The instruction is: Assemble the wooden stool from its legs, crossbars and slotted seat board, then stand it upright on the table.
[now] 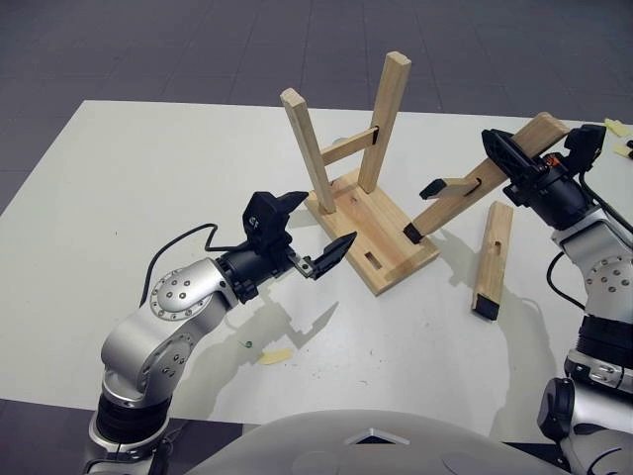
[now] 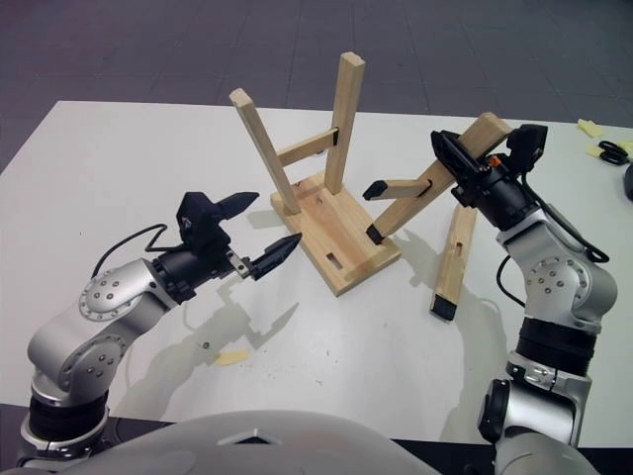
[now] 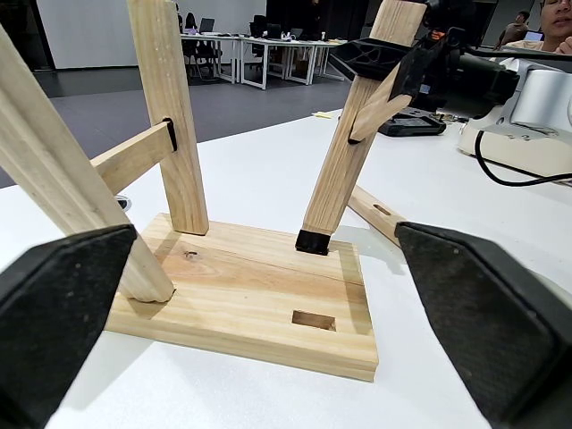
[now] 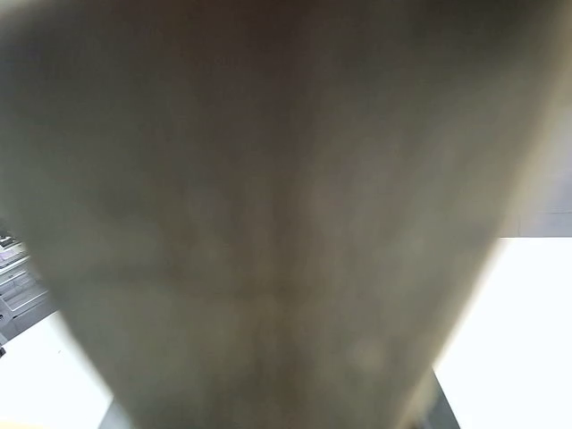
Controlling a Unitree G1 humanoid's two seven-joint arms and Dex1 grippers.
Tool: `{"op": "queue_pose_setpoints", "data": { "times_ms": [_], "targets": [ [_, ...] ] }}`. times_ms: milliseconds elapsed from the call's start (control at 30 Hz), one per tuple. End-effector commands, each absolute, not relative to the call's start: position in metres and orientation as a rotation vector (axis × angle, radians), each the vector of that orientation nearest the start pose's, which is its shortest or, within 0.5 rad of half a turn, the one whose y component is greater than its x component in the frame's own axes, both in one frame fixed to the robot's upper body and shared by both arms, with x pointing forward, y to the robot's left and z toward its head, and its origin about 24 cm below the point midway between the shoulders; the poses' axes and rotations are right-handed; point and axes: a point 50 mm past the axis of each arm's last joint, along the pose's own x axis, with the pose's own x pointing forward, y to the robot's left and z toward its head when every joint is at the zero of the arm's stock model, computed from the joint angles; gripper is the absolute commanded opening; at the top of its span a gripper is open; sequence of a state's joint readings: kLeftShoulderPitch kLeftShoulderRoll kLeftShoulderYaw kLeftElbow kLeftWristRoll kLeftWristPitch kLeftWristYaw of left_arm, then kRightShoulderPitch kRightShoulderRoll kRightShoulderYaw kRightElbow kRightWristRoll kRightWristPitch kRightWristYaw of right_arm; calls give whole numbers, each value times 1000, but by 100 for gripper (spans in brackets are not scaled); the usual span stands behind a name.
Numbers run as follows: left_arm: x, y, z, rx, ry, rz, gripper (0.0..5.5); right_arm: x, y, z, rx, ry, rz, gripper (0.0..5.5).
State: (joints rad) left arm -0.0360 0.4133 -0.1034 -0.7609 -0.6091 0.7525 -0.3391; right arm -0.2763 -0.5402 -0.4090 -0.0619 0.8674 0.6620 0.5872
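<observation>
Left gripper [image 1: 328,218]: released, empty, beside the seat board [image 1: 381,252].
Seat board: flat on the counter [image 1: 148,178]; two legs [image 1: 309,148] and a crossbar [image 1: 348,146] fitted.
Third leg [image 1: 465,198]: tilted, grasped by the right gripper [image 1: 514,163], apparently not yet slotted.
Fourth leg [image 1: 493,259]: lying on the counter, unfitted.

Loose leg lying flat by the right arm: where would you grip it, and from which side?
I'd grip the loose leg at mid-length, coming down from above, fingers across its narrow width. It lies flat on the table with both long sides free.
</observation>
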Motion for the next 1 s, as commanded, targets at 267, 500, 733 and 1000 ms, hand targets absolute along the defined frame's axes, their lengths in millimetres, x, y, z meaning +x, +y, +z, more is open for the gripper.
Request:
{"op": "queue_pose_setpoints", "data": {
  "times_ms": [267,500,733,1000],
  "targets": [
    [207,117,139,-17,95,-838,540,274,-261,155,402,5,564,102],
    [208,117,138,-18,90,-838,540,275,-264,158,364,14,586,102],
    [207,116,138,-15,80,-822,540,266,-245,130,172,124,608,102],
    [204,116,137,-11,87,-807,540,250,-235,83,163,237,418,102]
  ]
}}
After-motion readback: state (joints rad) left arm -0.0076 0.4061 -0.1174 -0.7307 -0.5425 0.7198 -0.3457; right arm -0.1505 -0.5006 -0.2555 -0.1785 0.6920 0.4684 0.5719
